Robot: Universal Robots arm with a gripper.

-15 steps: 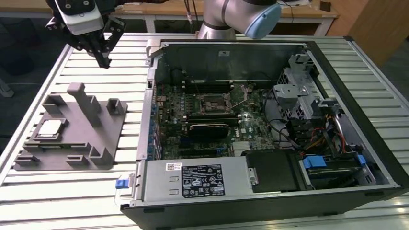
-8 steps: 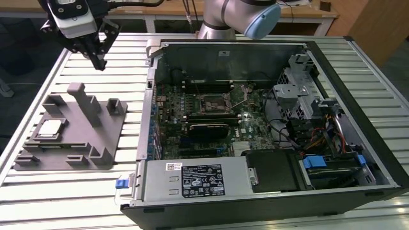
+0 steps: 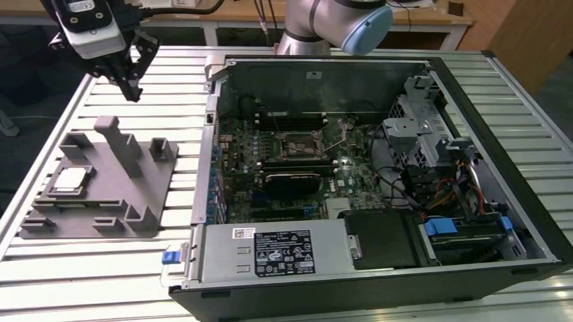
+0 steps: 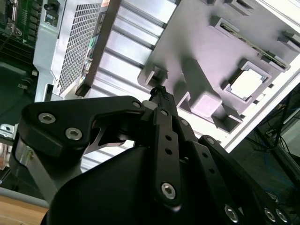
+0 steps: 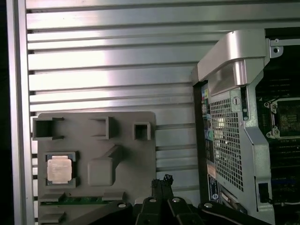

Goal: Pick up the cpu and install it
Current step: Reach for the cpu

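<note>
Hand (image 3: pixel 134 92) hangs empty, fingers together, above the slatted worktop (image 3: pixel 45 121) off the grey tray's (image 3: pixel 152 182) far end; cpu (image 3: pixel 70 180), square, lies flat in a tray pocket, well apart, nearer the exterior camera and slightly toward its left.

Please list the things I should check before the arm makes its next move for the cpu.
1. The cpu lies flat in its pocket of the grey tray, metal top up: ok.
2. Nothing covers the cpu: ok.
3. The gripper is empty: ok, it holds nothing.
4. Gripper open for a grasp: not ok, it is shut.
5. Gripper above the cpu: not ok, it hangs high and off to one side of the pocket.
6. The socket inside the open computer case is ready for the chip: cannot tell.
</note>
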